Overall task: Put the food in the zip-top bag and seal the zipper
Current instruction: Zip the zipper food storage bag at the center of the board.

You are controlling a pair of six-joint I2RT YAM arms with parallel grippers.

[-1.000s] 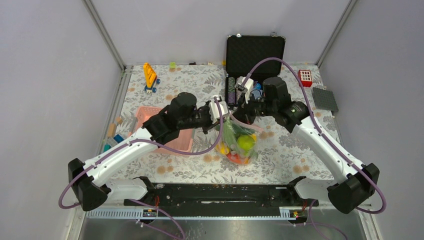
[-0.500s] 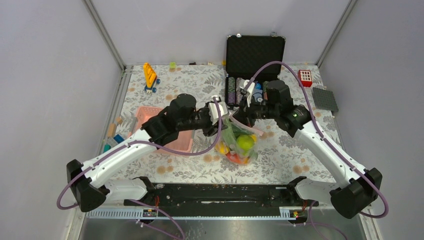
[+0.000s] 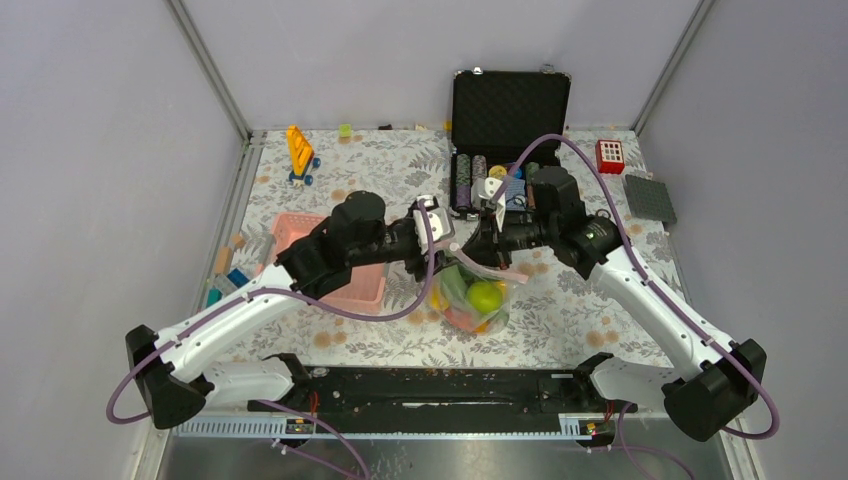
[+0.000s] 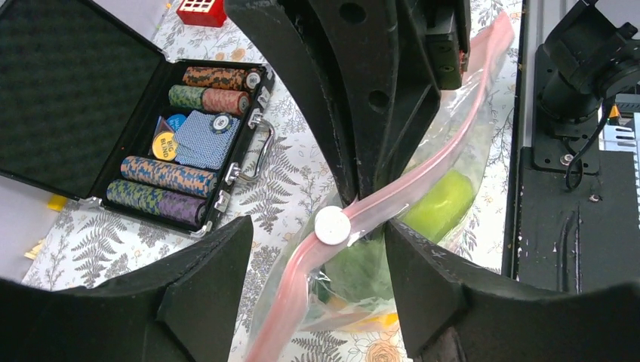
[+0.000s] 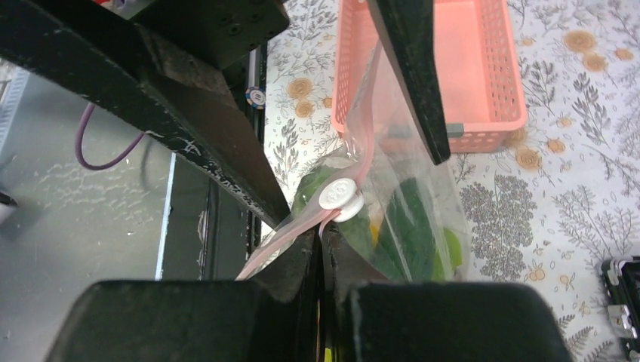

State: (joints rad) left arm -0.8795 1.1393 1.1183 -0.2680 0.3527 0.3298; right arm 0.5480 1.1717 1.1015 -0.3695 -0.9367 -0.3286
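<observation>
Left wrist view: left hand (image 4: 313, 275) spread astride the zipper (image 4: 430, 170), right hand (image 5: 321, 245) pinching that strip, with the zip-top bag (image 3: 470, 305) of food (image 3: 484, 296) hanging between them. Held by one pinch, the loaded bag could slip free and drop.

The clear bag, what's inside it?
A round lime-green fruit and dark green leafy food show through the bag, with a yellow piece and an orange-red piece lower down. These pieces hide whatever lies beneath them.

one bag (image 3: 468, 300), one basket (image 3: 367, 287), one case (image 3: 510, 100)
</observation>
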